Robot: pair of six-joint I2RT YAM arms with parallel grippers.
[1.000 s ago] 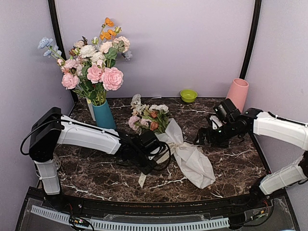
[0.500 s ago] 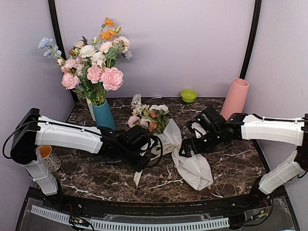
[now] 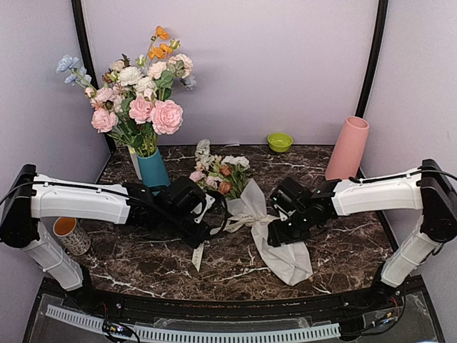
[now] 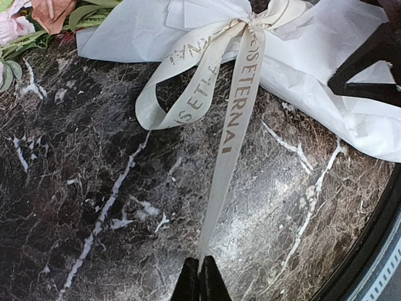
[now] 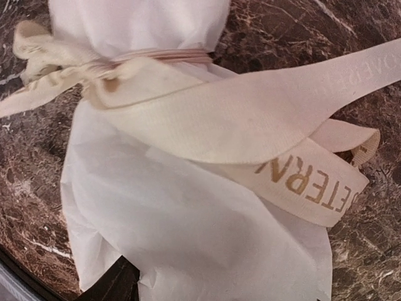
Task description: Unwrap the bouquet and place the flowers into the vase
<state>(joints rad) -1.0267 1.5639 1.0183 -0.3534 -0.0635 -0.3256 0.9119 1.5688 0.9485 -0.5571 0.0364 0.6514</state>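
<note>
i see a big multicoloured flower arrangement (image 3: 139,93) in a short teal vase (image 3: 153,171). a small lime-green bowl (image 3: 279,141) sits far back.

The big pink, white, orange and blue flower arrangement (image 3: 139,100) in its short teal vase (image 3: 153,171) fills the far left corner. A small lime-green bowl (image 3: 279,141) and the tall salmon-pink vase (image 3: 348,146) stand at the far edge, with bare dark marble tabletop (image 3: 307,161) between them. Mid-table, the white left arm (image 3: 86,204), the white right arm (image 3: 371,193) and the paper-wrapped bouquet (image 3: 250,204) bar the way across, the bouquet's cream printed ribbon (image 4: 235,119) pinched in the left gripper (image 4: 198,277). Open marble runs along the near edge, with a small orange-lined cup (image 3: 66,229) near left
</note>
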